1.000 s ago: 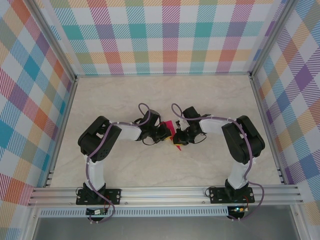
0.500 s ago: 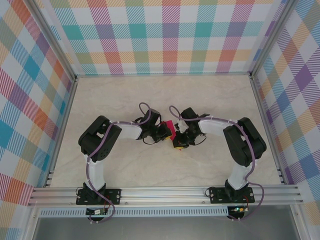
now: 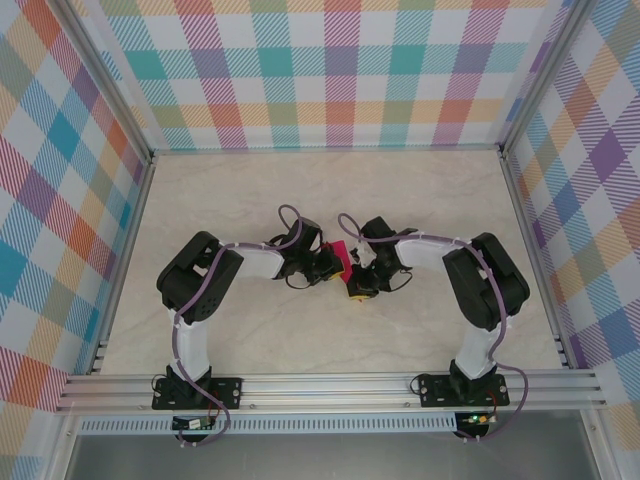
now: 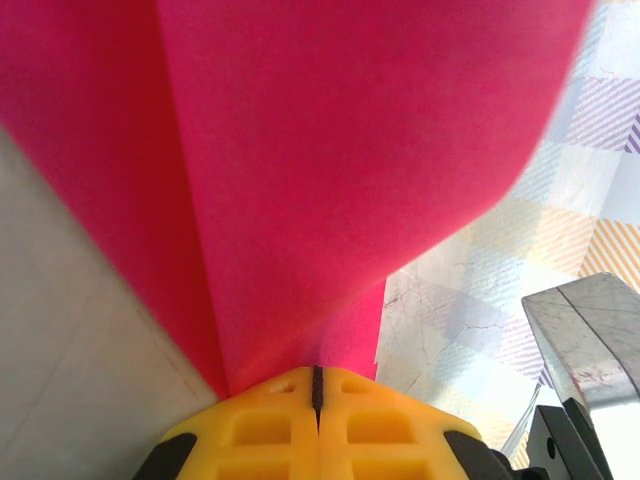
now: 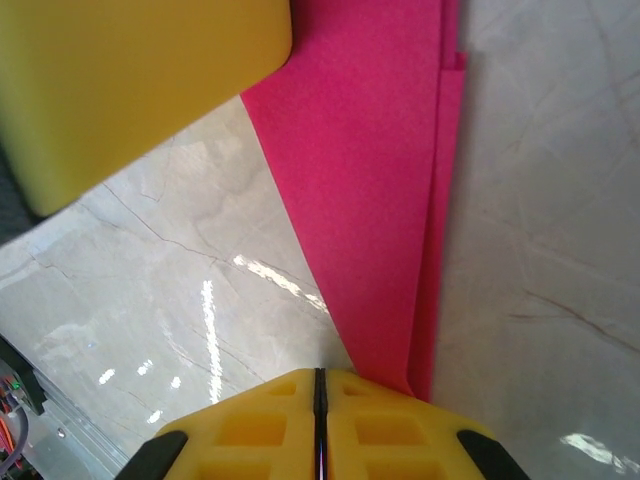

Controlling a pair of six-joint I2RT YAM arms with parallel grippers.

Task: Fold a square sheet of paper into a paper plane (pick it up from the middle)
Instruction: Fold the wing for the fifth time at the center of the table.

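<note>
The sheet of paper (image 3: pixel 340 249) is magenta-pink and folded into layers, and it sits at the table's middle between both arms. My left gripper (image 4: pixel 318 372) is shut with the paper (image 4: pixel 330 170) fanning out from its yellow tips (image 3: pixel 338 268). My right gripper (image 5: pixel 320 374) is slightly open. The narrow layered end of the paper (image 5: pixel 370 200) runs under its right finger (image 5: pixel 400 430), not into the slit between the jaws. In the right wrist view the left gripper's yellow finger (image 5: pixel 140 90) shows at the upper left. Seen from above, the right gripper (image 3: pixel 356 291) is just right of the paper.
The marble-look table top (image 3: pixel 330 340) is walled by checked panels (image 3: pixel 330 70) and aluminium rails (image 3: pixel 330 385) along the near edge. A shiny part of the right gripper shows at the right of the left wrist view.
The right arm has edged slightly toward the near side of the table, and less of the pink paper shows from above. The left arm has stayed put.
</note>
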